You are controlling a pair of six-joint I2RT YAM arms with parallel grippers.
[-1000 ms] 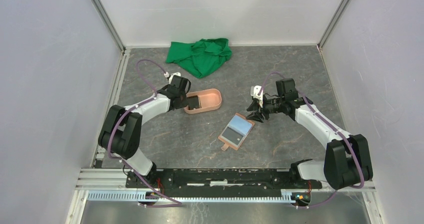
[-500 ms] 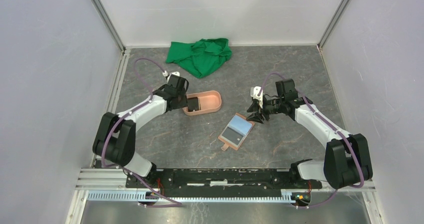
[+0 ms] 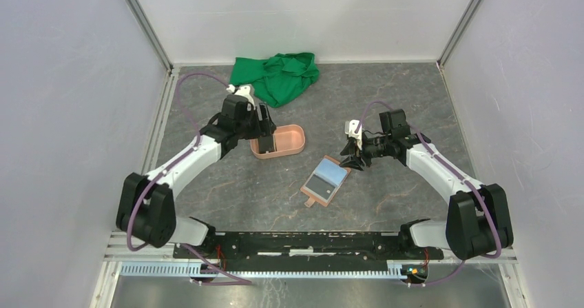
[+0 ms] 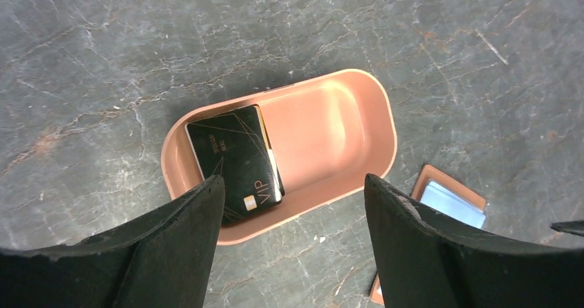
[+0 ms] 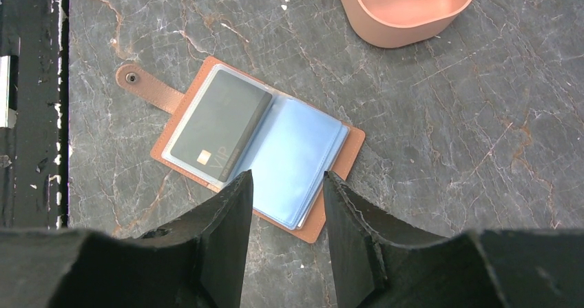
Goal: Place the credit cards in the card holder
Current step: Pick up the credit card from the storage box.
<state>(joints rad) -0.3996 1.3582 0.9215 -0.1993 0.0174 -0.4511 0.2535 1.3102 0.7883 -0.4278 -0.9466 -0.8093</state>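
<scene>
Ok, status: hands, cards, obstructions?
Left hand open over tray, right hand open over card holder, both empty. One black card in holder, second card in tray. Nothing blocking.

The table (image 3: 413, 87) was seen as a dark grey, stone-like surface, mostly matt. The tray (image 4: 337, 122) looked moulded of smooth salmon-pink plastic with a soft sheen. The black card (image 4: 231, 158) in it was shown glossy, with gold lines. The card holder (image 5: 255, 142) was made of tan, grained, leather-like material, with clear shiny plastic sleeves (image 5: 296, 160) and a metal snap (image 5: 129, 78). The green cloth (image 3: 275, 76) was seen matt and creased. The fingers (image 4: 172, 253) of the left gripper (image 4: 289, 187) were seen matt black, slightly rough.
</scene>
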